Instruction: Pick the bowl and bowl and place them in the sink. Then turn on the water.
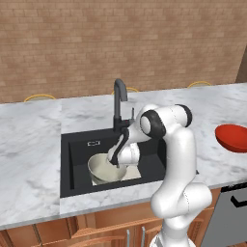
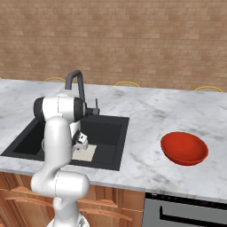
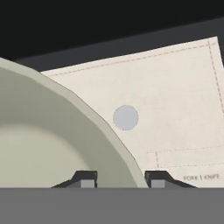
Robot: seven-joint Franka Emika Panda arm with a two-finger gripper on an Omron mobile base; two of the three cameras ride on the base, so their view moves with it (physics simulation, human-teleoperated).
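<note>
Closest to the hand camera, the rim of the cream bowl (image 3: 65, 131) runs up between the two dark fingertips (image 3: 87, 179), one tip inside the rim and one outside it. A wide gap shows on the inner side of the rim wall and almost none on the outer side, so the gripper (image 3: 119, 180) straddles the bowl's edge with its jaws open, not pinching it.

The bowl (image 1: 105, 169) sits upright inside the sink (image 1: 77, 149), toward the basin's front, resting on a pale placemat (image 3: 175, 100) printed with dashed lines and small lettering — a grey drain disc (image 3: 126, 117) shows through the mat just beside the bowl. The white arm (image 1: 176, 159) reaches down into the sink from the near side, its hand (image 1: 126, 153) low over the bowl's right rim.

The black faucet (image 1: 118, 103) stands at the sink's back edge, its spout curved over the basin, with a small lever (image 2: 96, 107) just beside it.

The red bowl (image 2: 184, 148) rests on the marble counter (image 2: 146, 111) well to the right of the sink — upright, near the counter's front edge.
</note>
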